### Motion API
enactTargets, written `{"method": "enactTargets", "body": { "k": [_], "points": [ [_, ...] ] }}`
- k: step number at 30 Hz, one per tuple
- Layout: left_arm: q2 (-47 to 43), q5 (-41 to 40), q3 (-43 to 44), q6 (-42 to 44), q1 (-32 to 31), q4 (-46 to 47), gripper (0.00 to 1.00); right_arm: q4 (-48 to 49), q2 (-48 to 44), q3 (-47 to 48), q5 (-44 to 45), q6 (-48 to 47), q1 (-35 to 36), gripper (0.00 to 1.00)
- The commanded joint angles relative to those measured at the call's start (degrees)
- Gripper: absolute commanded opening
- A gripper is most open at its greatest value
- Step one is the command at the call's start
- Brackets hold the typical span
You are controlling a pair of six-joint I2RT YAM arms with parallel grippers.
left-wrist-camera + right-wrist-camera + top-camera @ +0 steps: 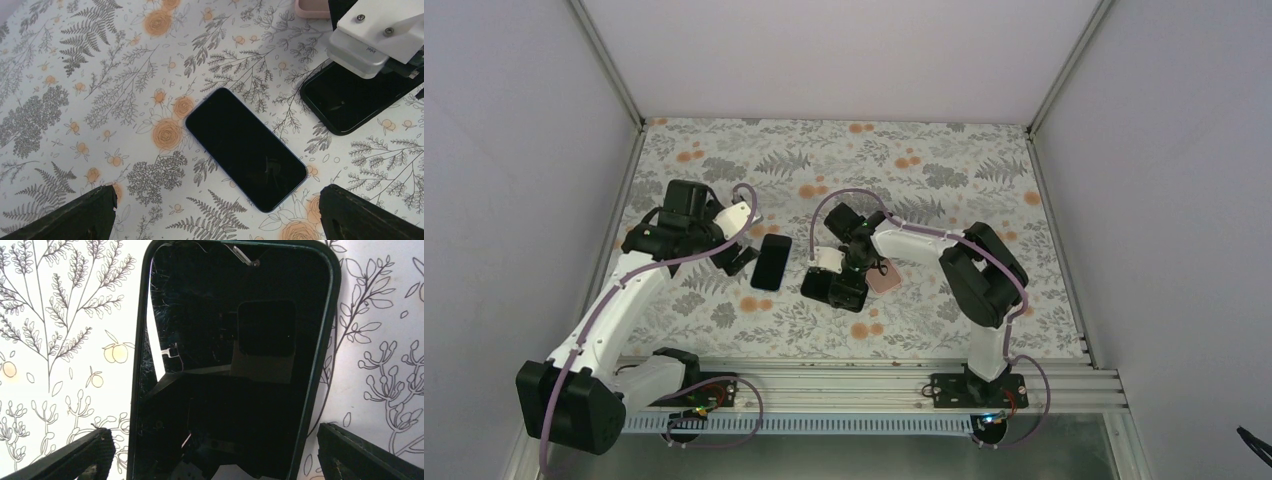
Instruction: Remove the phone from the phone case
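A black-screened phone (pixel 235 365) lies face up in a dark green case (pixel 327 340) on the floral table; in the top view this cased phone (pixel 834 290) sits mid-table. My right gripper (pixel 215 455) hovers over its near end, open, with one finger on each side and a gap to both edges. In the left wrist view the cased phone (pixel 350 100) shows under the right gripper's white body (pixel 375 35). A second, bare phone (pixel 245 147) with a blue edge lies face up left of it. My left gripper (pixel 217 220) is open just short of it, holding nothing.
A pink flat item (pixel 886 277) lies right of the cased phone, partly under the right arm; its edge (pixel 312 7) shows in the left wrist view. White walls enclose the table on three sides. A metal rail (pixel 864 375) runs along the near edge.
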Motion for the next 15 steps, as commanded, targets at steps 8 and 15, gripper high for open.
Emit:
{"method": "enactTargets", "body": {
  "k": [8, 15],
  "points": [
    [-1.3, -1.1, -2.6, 0.7, 0.8, 3.2, 1.0, 4.4, -0.9, -8.0, 11.9, 2.7, -0.2, 1.0],
    [-0.9, 1.5, 1.5, -0.3, 0.8, 2.5, 1.0, 7.6, -2.0, -14.1, 15.1, 4.1, 0.5, 1.0]
  ]
}}
